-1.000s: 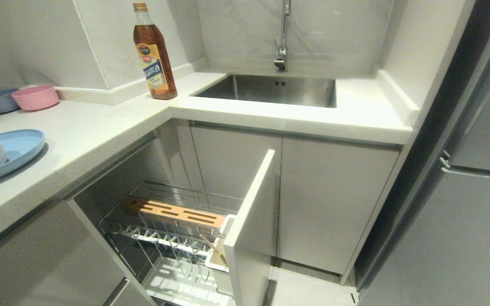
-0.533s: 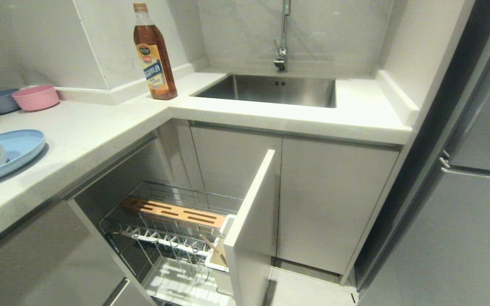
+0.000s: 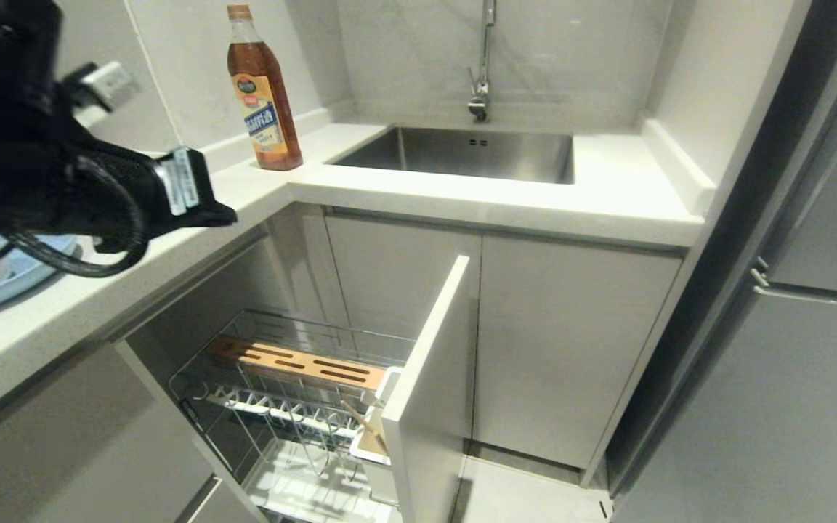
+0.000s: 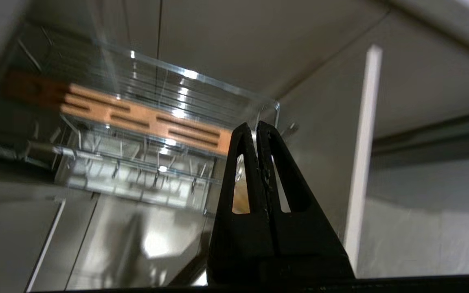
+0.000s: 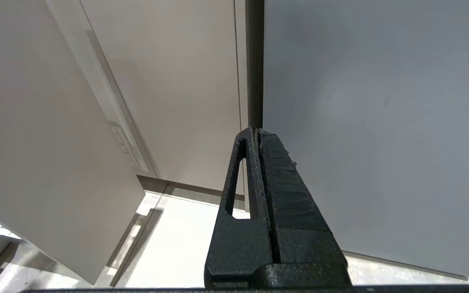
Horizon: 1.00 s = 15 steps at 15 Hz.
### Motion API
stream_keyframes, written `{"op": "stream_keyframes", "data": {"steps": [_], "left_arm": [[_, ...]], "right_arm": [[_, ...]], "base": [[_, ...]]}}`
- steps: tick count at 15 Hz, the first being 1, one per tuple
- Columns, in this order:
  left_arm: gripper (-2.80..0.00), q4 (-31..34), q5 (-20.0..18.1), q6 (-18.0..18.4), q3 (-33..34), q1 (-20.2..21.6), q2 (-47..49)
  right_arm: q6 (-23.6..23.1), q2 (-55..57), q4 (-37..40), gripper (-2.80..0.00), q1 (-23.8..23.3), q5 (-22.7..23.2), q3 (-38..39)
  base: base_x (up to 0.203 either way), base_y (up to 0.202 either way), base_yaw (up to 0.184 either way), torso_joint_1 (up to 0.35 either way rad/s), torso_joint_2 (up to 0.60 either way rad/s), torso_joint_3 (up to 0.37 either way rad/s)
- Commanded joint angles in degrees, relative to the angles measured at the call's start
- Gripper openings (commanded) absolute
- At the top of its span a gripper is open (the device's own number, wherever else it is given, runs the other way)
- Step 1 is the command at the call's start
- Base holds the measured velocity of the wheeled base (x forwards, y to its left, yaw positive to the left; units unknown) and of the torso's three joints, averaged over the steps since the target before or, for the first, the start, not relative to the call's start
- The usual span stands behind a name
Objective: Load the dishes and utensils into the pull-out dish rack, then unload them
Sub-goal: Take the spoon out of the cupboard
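At seven o'clock, pull-out dish rack: holds a slotted wooden strip.
Left gripper: fingers closed, empty.
Right gripper: fingers closed, parked.
Light-blue plate: on tabletop, holding a bowl.

Bright, even light; glare on the countertop, left wrist view motion-blurred.

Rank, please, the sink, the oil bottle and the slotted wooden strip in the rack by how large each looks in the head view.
Largest to smallest, as they look:
1. sink
2. slotted wooden strip and oil bottle: these look about alike in length, so I would not rank them; the strip also sits nearer the camera.
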Motion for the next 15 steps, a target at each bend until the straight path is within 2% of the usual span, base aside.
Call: {"op": "stream_keyframes", "data": {"steps": [1, 5, 8, 10, 15], "left_arm": [[-2.8, 0.5, 0.2, -0.2, 0.8, -1.3, 6.4], [-2.8, -1.0, 1.5, -0.1, 1.4, -2.2, 14.2], [-2.8, -8.0, 4.3, -0.1, 3.5, -2.9, 19.8], [-2.8, -10.1, 6.1, -0.1, 5.0, -4.8, 22.9], [-2.8, -12.3, 6.3, 0.2, 7.8, -8.1, 28.2]], "right_arm": [[0.0, 0.0, 0.0, -2.8, 0.0, 0.0, 0.0], [0.1, 0.0, 0.0, -2.8, 0.0, 0.0, 0.0], [0.0, 0.0, 0.0, -2.8, 0.0, 0.0, 0.0], [0.1, 0.0, 0.0, -2.8, 0.0, 0.0, 0.0], [0.0, 0.0, 0.0, -2.8, 0.0, 0.0, 0.0]], "base": [[0.0, 0.0, 0.0, 0.0, 0.0, 0.0], [0.0, 0.0, 0.0, 0.0, 0.0, 0.0], [0.0, 0.0, 0.0, 0.0, 0.0, 0.0], [0.0, 0.0, 0.0, 0.0, 0.0, 0.0], [0.0, 0.0, 0.0, 0.0, 0.0, 0.0]]}}
